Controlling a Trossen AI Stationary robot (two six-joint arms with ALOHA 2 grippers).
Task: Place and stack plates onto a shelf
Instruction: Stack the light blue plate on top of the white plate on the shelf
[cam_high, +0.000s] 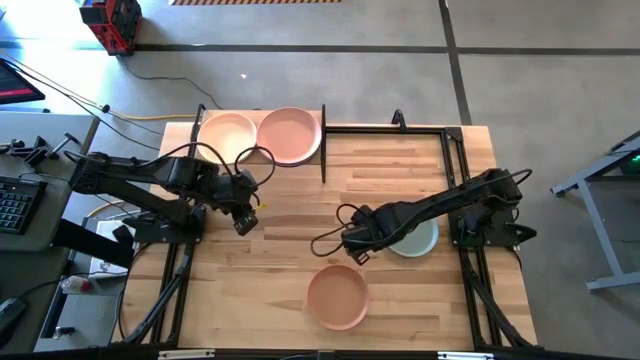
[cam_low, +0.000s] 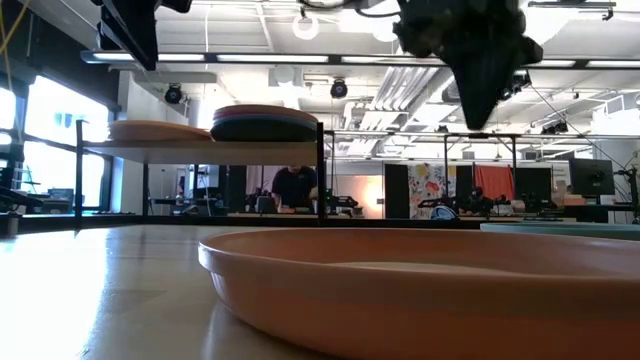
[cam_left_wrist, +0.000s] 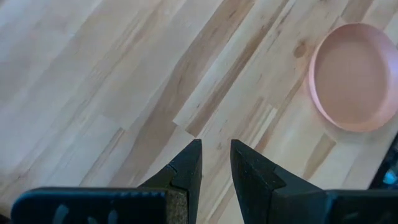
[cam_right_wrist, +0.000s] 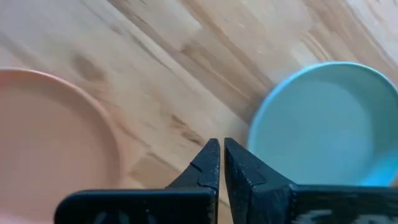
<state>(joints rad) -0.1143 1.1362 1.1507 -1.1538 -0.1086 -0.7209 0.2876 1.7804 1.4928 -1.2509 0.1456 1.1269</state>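
A peach-orange plate (cam_high: 337, 296) lies flat on the tabletop near the front edge, and it fills the foreground of the low view (cam_low: 420, 290). A light blue plate (cam_high: 418, 240) lies flat to its far right, partly under my right arm. On the shelf (cam_low: 180, 150) at the far left rest a cream plate (cam_high: 228, 135) and a stack topped by a pink plate (cam_high: 290, 135). My right gripper (cam_right_wrist: 221, 155) hangs shut above bare wood between the peach and blue plates. My left gripper (cam_left_wrist: 216, 155) hovers open over bare wood left of centre, holding nothing.
A black post (cam_high: 323, 150) stands at the shelf's right end, and a black rail (cam_high: 400, 128) runs along the table's far right edge. Cables loop beside both grippers. Bare wood lies between the two arms. A person sits far behind the table (cam_low: 293, 185).
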